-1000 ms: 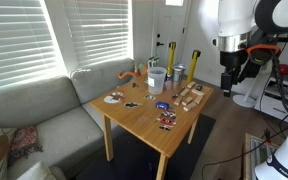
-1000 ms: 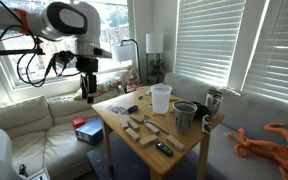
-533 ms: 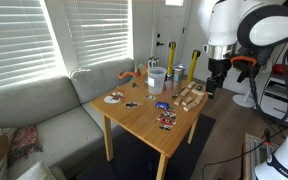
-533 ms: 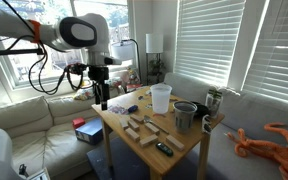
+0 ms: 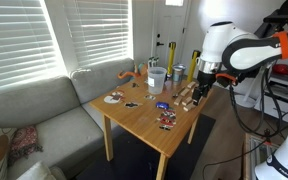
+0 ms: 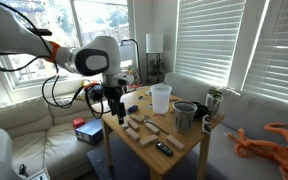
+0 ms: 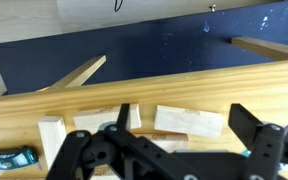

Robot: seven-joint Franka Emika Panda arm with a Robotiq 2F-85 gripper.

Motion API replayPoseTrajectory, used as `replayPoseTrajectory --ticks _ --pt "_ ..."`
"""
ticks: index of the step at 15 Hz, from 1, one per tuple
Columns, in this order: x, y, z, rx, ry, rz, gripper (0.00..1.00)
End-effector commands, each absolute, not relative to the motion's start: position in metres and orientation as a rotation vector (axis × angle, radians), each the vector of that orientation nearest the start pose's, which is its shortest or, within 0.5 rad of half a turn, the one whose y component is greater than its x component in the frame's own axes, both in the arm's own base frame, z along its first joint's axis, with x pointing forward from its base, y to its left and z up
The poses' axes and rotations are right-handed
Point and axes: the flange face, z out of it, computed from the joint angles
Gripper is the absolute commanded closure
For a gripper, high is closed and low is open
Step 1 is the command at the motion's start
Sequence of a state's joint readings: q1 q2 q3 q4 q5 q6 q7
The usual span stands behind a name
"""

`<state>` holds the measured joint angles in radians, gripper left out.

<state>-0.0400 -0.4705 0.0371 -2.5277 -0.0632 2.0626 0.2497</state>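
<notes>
- At the far left of the wrist view, a small dark green object point(image 7: 9, 160) lies on the table point(image 7: 234, 90), with a wooden block between it and my nearer finger. If I come down skewed, that finger could clip that block and drag it along.
- To its right lie the wooden blocks point(image 7: 99, 121), close together near the far edge of the table. I see at least 5 of them, all similar oblong pieces.
- My pincer point(image 5: 197, 90) hovers just above them, spread wide and holding nothing. 1 block sits roughly between my 2 fingers.
- The pieces nearly touch. Closing here could trap 2 at once, or a finger could land on top of a piece and tip it over.
- Just past the blocks the table ends, with a dark rug point(image 7: 144, 50) below. A sideways nudge while I come down could push a block over that edge.
- Further right in an exterior view, a white cup point(image 6: 161, 98) and a metal pot point(image 6: 186, 114) stand near the blocks. A wide swing of my arm could knock either over, and I cannot tell whether they hold anything.
</notes>
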Motion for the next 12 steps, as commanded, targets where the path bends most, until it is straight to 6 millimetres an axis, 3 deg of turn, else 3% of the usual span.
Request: replayPoseTrajectory --ticks 1,12 --pt "0.4 -0.009 0.419 -3.148 0.32 -0.085 0.0" --pt "0.41 -0.004 0.397 -3.059 0.311 -0.212 0.0"
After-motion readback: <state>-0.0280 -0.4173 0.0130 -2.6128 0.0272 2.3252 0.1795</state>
